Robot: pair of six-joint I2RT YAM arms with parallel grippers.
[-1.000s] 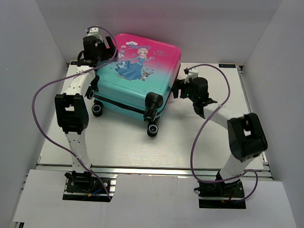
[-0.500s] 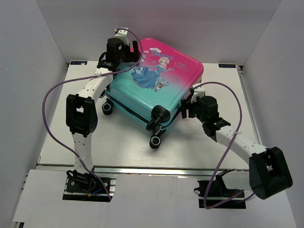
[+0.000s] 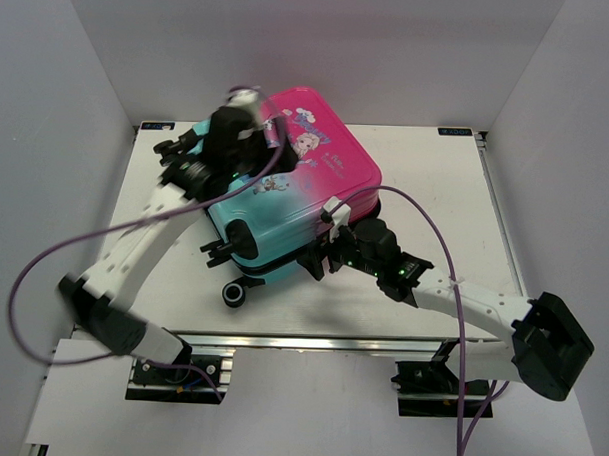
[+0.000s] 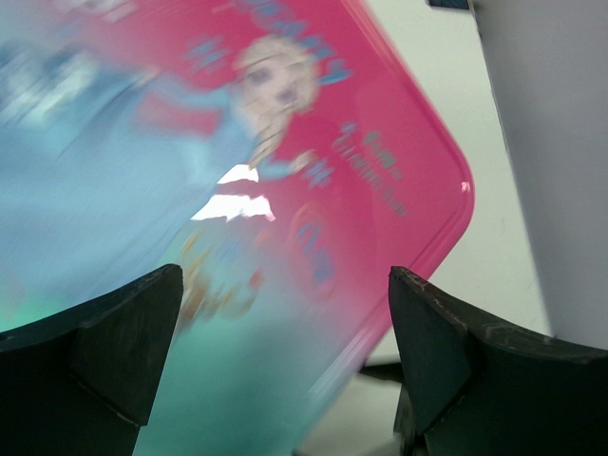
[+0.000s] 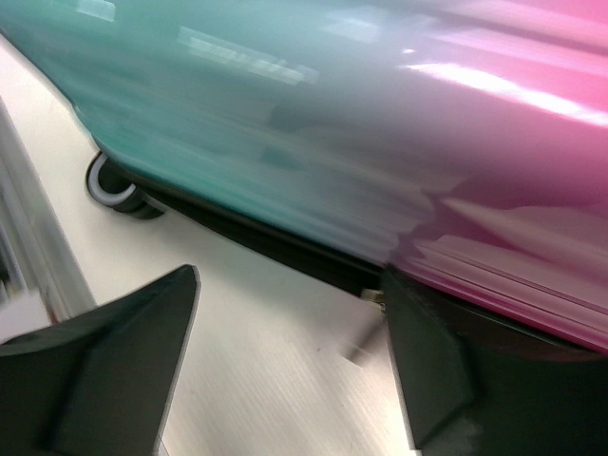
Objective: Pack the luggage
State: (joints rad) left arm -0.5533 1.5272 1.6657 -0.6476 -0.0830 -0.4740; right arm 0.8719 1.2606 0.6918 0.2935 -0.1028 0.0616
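The left claw (image 4: 283, 275) above the luggage (image 3: 296, 178) and the right claw (image 5: 290, 275) beside it are both wide (holding nothing). It looks shut, so I think opening comes next.

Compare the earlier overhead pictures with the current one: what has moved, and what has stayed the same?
The luggage swung clockwise on the table: pink end now right, wheels near-left. The left gripper swept over its shell; the right gripper reached low to its near side. Unchanged: luggage shut and lying flat, both grippers open.
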